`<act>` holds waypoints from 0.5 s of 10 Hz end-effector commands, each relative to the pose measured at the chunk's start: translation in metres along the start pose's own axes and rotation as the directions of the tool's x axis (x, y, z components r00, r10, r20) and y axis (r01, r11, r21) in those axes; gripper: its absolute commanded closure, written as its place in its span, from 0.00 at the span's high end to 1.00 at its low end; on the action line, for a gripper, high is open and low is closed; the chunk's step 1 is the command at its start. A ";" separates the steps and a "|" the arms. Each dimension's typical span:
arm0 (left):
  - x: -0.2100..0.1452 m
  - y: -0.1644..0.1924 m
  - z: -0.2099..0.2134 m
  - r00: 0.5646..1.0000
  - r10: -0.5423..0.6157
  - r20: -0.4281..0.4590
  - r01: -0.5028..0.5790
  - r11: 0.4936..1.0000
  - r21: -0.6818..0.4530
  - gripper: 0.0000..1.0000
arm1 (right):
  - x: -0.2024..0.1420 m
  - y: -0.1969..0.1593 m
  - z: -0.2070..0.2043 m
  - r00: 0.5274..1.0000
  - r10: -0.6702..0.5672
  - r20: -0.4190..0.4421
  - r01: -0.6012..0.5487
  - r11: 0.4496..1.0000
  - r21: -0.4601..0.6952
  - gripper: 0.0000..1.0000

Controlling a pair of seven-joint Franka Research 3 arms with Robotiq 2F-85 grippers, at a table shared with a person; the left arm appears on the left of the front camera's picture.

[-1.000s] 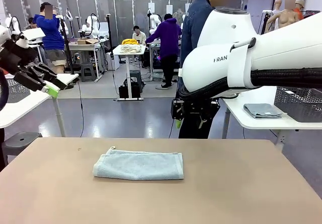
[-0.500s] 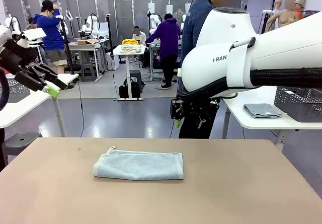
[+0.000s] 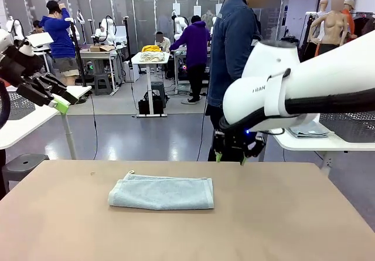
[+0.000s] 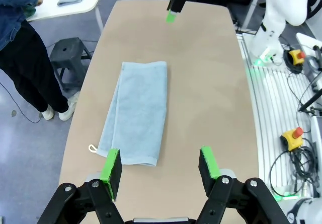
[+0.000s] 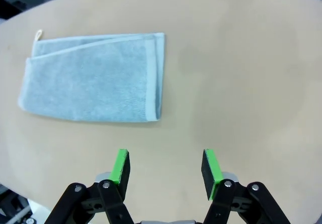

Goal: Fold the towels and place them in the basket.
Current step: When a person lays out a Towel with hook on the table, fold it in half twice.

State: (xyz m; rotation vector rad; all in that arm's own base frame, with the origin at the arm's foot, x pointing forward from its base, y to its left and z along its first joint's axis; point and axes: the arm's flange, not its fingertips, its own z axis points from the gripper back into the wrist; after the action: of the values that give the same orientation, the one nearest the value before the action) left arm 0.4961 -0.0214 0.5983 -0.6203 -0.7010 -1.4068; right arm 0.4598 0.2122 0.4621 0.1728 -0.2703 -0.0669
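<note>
Front view: the left end effector (image 3: 58, 101) hangs high beyond the left end of the desk (image 3: 281, 214), its jaws apart and empty. The folded pale blue-grey towel (image 3: 161, 192) lies on the desk well below it and to its right. The right end effector (image 3: 231, 154) hovers over the desk's far edge, open and holding nothing. The towel is lower and to its left, and a person (image 3: 234, 38) stands just behind it.

Left wrist view: the green pads (image 4: 111, 166) stand wide apart over bare desk. The towel lies flat just beyond them, its corner loop (image 4: 92, 147) near one pad.

Right wrist view: the pads are spread with nothing between them. The towel lies ahead, toward the picture's left, well apart from them.
</note>
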 end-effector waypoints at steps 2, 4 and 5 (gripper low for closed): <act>0.000 -0.004 0.000 1.000 -0.005 0.004 0.005 1.000 0.005 0.78 | 0.001 -0.004 -0.050 0.995 -0.096 -0.021 0.097 0.995 0.008 0.73; 0.000 -0.004 0.000 1.000 -0.005 0.004 0.005 1.000 0.005 0.78 | 0.009 -0.010 -0.083 0.990 -0.125 -0.066 0.125 0.992 -0.007 0.73; 0.000 -0.004 0.000 1.000 -0.005 0.004 0.005 1.000 0.005 0.78 | 0.017 -0.010 -0.098 0.989 -0.126 -0.072 0.125 0.992 -0.017 0.73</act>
State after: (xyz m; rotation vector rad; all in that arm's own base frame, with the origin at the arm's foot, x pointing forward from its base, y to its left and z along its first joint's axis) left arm 0.4959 -0.0214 0.5985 -0.6199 -0.7012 -1.4070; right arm 0.4868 0.2070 0.3742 0.1770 -0.1729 -0.1448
